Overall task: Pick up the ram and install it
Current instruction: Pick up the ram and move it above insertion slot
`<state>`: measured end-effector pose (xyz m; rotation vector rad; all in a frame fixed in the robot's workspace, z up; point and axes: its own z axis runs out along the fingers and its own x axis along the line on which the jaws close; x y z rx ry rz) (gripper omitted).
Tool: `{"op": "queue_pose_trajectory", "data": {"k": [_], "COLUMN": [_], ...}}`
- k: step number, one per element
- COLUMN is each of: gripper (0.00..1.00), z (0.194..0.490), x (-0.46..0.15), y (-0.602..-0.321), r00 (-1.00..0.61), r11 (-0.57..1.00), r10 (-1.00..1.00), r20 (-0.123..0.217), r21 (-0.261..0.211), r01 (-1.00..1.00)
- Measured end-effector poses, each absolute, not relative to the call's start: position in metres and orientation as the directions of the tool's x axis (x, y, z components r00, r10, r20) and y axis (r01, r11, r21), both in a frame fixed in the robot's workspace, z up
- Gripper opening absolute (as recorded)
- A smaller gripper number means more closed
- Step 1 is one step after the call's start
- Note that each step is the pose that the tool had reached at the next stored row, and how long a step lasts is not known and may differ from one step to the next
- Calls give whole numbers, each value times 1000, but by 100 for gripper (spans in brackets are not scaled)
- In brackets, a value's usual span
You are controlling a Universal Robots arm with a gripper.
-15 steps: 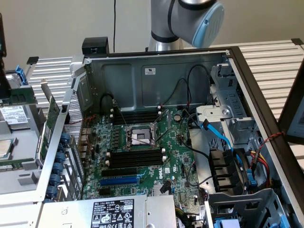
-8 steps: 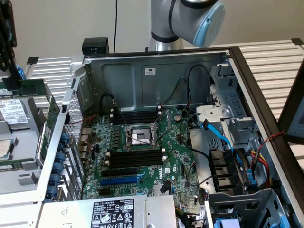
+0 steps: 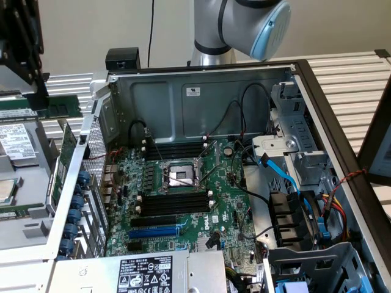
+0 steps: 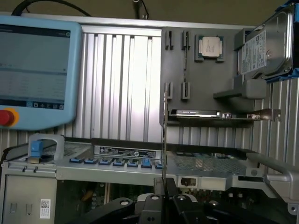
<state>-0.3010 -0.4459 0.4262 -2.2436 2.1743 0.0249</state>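
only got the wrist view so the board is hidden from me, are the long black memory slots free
Observer: Yes, the long black memory slots on either side of the square silver processor socket look empty.
Operator: where's the stick relative to them
Observer: The thin green ram stick hangs level near the exterior view's left edge, well off to the side of the slots, gripped in the black claw.
Operator: does it line up with them
Observer: Roughly; in the exterior view both run left to right.

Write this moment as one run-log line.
gripper: shut on ram | ram: outside case | slots: empty
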Motion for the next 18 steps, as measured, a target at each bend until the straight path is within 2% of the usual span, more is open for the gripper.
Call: {"op": "queue_pose_trajectory", "data": {"k": [18], "gripper": [13], "z": [426], "x": [-219], "y": [-446], "r00": [34], "r11": [-34], "r10": [-999], "r20": [-23], "r21": [0], "r01": [-999]}}
